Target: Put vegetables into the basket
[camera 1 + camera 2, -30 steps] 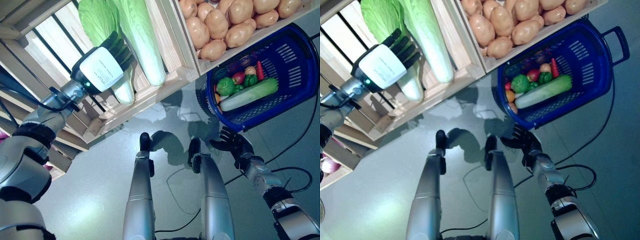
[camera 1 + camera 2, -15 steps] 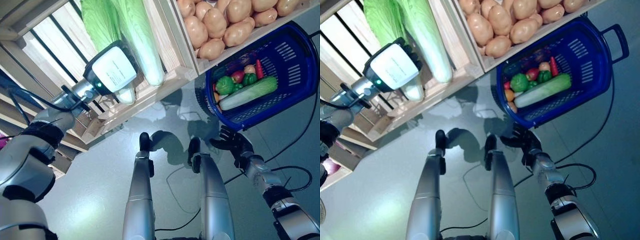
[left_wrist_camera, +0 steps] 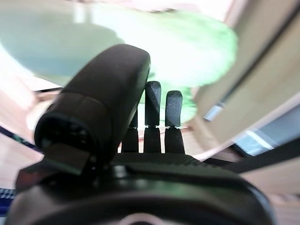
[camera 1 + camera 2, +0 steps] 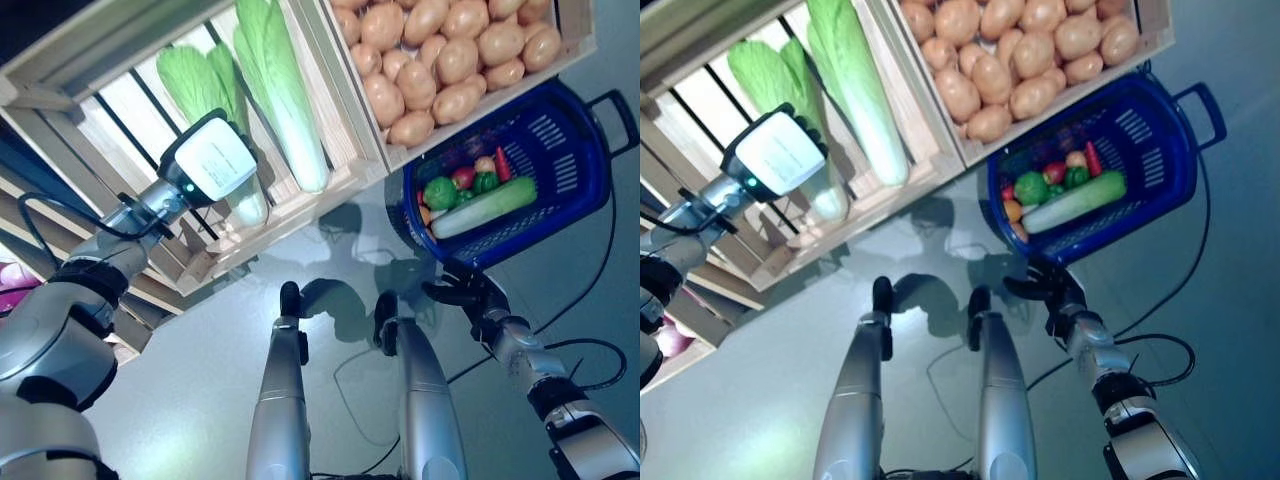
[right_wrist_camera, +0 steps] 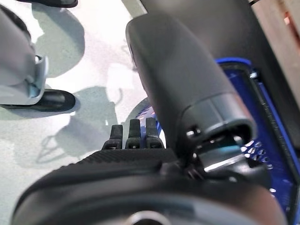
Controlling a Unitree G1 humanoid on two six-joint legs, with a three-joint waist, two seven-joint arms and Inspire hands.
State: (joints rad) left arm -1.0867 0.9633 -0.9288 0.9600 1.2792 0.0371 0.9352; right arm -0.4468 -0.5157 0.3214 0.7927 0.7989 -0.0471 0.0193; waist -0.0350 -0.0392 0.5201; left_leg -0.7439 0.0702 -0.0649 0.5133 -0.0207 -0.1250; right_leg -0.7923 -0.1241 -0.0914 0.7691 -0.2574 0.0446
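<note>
Two hands show. Left hand (image 4: 212,160) sits in the upper left of the left eye view, reaching into a slatted wooden crate (image 4: 290,200); its white back faces the camera. Its own wrist view shows the fingers (image 3: 172,115) curled nearly shut, side by side, aimed at a pale green leafy mass that fills the far part of that view. From the head views the fingers lie against the white base of a napa cabbage (image 4: 205,90), but whether any of them curl round it cannot be told. Just right of that one, a second napa cabbage (image 4: 285,100) lies along the crate's divider, white stalk end toward the lower rim.

Right hand (image 4: 465,292) hangs low at centre right, over grey floor (image 4: 180,380), fingers loosely spread and holding nothing, just below the rim of the blue basket (image 4: 585,165). Inside the basket lie a long pale cabbage (image 4: 485,205) set slantwise, a green pepper (image 4: 440,192), and small red, orange and green pieces too small to name.

Above the basket, at upper right, another wooden crate (image 4: 575,30) holds a heap of potatoes (image 4: 440,55).
</note>
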